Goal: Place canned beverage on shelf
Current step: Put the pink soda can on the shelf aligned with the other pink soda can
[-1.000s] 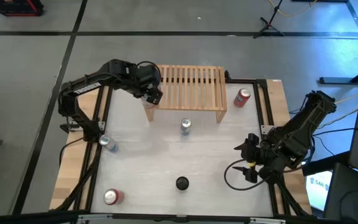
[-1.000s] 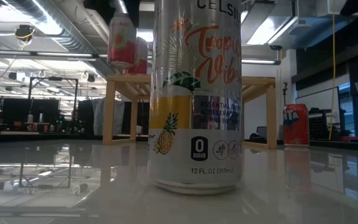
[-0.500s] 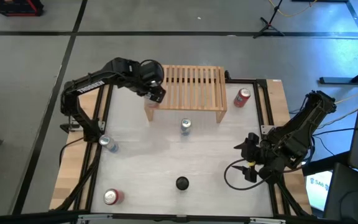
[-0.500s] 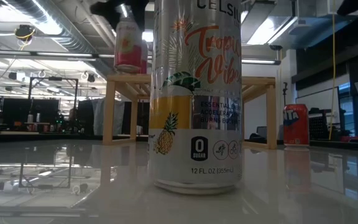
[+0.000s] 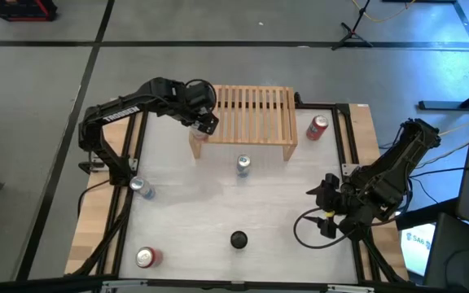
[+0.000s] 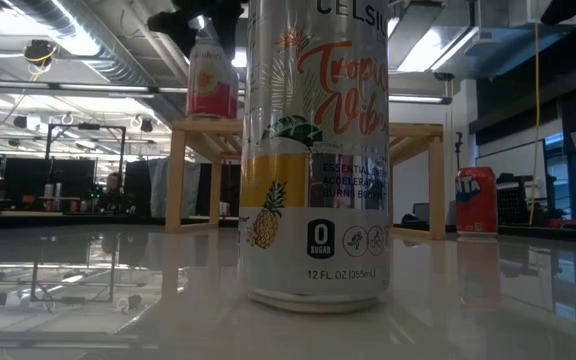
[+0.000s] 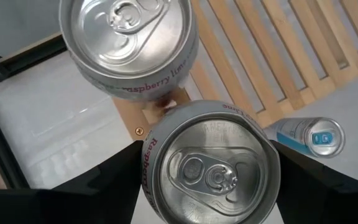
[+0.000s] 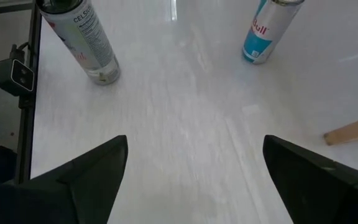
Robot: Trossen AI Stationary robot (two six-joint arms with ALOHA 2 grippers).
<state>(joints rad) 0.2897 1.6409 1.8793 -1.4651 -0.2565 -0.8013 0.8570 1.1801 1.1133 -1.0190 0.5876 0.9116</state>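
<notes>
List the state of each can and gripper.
Left gripper: shut on held can
Held can: upright over shelf's left end
Raspberry can: standing on shelf
Celsius can: upright on table
Red Bull can: upright on table
Red can: upright beside shelf
Silver can: upright on table
Front-left can: upright
Right gripper: open, empty

Robotics lab or industrial workspace, exposed ceiling ducts (image 6: 78, 40), fluorescent strip lights (image 6: 438, 45), taped grey concrete floor (image 5: 47, 98), tripod stand (image 5: 357, 28)
</notes>
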